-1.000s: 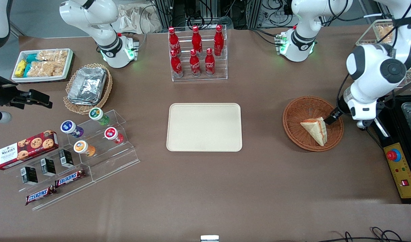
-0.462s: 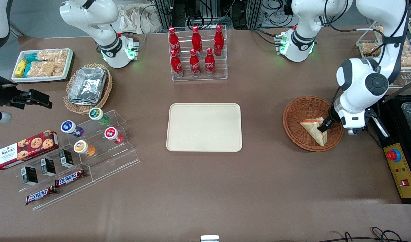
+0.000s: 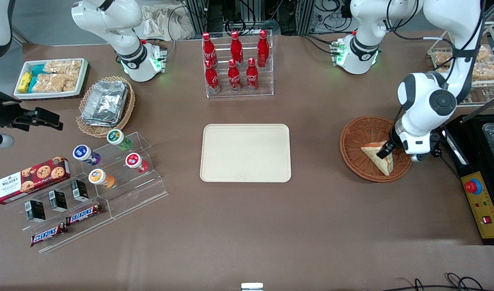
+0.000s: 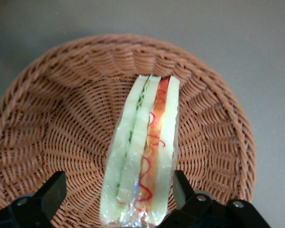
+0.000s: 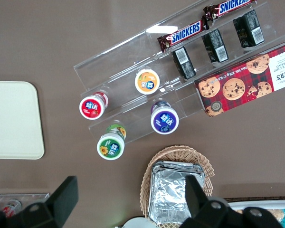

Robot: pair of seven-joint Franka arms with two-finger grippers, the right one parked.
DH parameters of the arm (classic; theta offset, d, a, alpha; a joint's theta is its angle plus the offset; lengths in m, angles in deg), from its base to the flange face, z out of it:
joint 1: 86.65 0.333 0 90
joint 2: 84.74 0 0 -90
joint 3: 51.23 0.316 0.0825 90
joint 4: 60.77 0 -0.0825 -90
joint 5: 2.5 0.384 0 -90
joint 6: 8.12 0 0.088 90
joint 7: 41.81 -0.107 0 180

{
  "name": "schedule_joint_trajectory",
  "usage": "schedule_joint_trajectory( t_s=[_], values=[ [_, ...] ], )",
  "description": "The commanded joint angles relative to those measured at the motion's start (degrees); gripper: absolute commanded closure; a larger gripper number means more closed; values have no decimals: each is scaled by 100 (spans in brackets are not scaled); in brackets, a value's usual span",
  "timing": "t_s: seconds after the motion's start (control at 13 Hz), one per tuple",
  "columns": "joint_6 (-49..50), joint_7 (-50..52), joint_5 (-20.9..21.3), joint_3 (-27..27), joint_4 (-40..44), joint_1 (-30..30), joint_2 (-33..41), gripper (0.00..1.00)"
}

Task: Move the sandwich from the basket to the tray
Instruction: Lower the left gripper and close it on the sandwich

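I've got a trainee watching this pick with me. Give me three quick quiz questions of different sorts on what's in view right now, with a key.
1. True or false: the sandwich already lies on the tray.
2. Multiple choice: the left arm's hand is (A) shut on the sandwich, (B) open with a finger on either side of the sandwich, (C) over the tray.
3. Fill in: the sandwich stands on edge inside the reddish-brown ____.

Key: 1 false, it is in the basket, and nothing lies on the tray. 2 B. 3 basket.
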Motion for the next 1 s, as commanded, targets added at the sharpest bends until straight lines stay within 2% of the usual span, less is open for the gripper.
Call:
schedule_joint_trajectory(
  t_s=[0.0,0.08,0.15,0.23,0.31,0.62,0.77,0.92],
  values=[
    [-352,184,59,-22,-168,-44,-98,12],
    [-421,193,25,-22,-168,-44,-134,27],
    [-500,289,-72,-30,-168,-52,-169,48],
    [-562,386,-107,-39,-160,-52,-186,83],
    [-554,421,-108,-83,-151,-52,-143,100],
    [-249,510,-55,-399,94,-52,216,100],
    [898,126,-2,-522,706,-52,428,100],
    [2732,-524,-11,-558,1987,-52,341,100]
  ],
)
